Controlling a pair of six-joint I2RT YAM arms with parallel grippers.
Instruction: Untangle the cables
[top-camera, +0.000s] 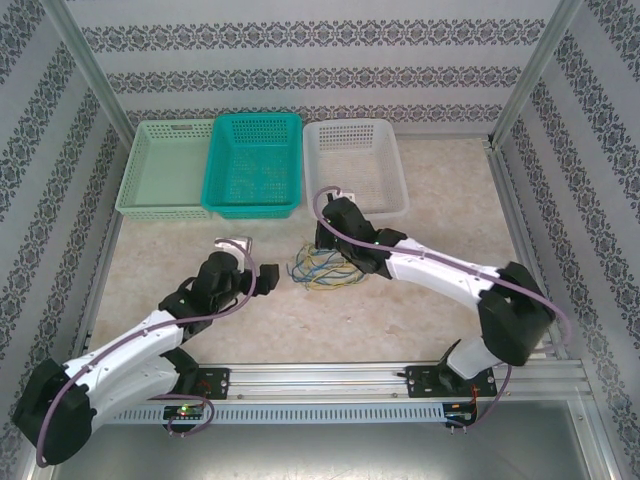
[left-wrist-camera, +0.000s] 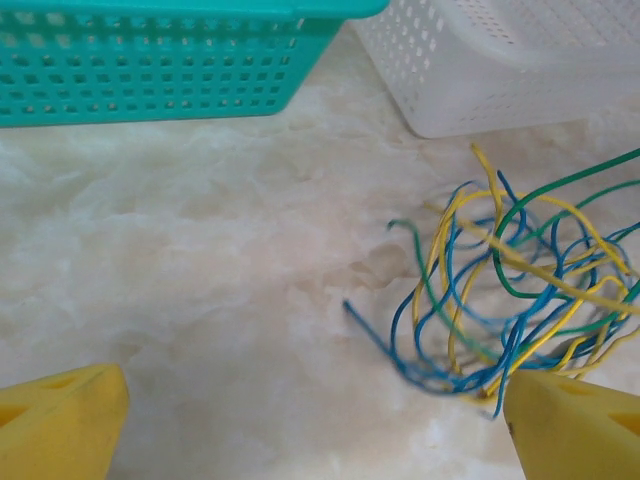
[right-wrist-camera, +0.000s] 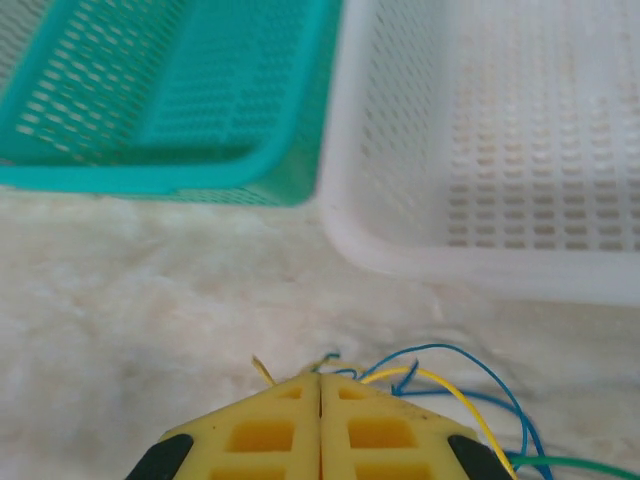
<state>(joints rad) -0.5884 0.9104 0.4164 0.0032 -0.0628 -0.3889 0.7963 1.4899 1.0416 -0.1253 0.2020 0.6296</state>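
The cables (left-wrist-camera: 510, 290) lie in a loose tangle at the right of the left wrist view, just beyond the finger at lower right. The left gripper (left-wrist-camera: 315, 395) is spread wide and holds nothing. The right gripper (right-wrist-camera: 320, 390) is closed, and wire ends protruding at its tip suggest it grips strands. To reach the tangle, the left gripper needs to shift toward frame right.
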